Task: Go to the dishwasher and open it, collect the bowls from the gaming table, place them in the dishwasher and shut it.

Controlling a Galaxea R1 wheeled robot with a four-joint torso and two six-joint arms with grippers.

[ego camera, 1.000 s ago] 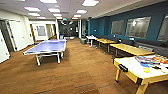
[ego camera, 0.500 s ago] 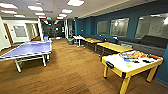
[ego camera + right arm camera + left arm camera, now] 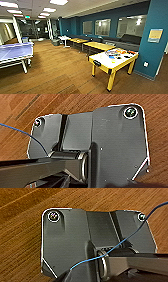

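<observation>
The gaming table [image 3: 103, 60], long with a pale glossy top and yellow edge and legs, stands at the right of the head view by a teal wall. Several small coloured things [image 3: 115, 54] lie at its far end, among them a blue one and a yellow-green one; they are too blurred to tell as bowls. The dishwasher is out of view. In the left wrist view my dark plate [image 3: 72, 243] hangs over wooden floor [image 3: 20, 243]. The right wrist view has the same kind of plate [image 3: 112, 144] above the floor [image 3: 20, 114].
A blue table-tennis table [image 3: 15, 51] stands at the left. Square yellow-wood tables [image 3: 99, 45] line the window wall, with a small white table [image 3: 64, 38] beyond. A teal pillar [image 3: 155, 50] rises at the right. Open wood floor [image 3: 60, 72] lies between the tables.
The whole head picture has shifted left, so the camera has turned. The gaming table now sits nearer the middle and looks smaller; the table-tennis table has slid toward the left edge.
</observation>
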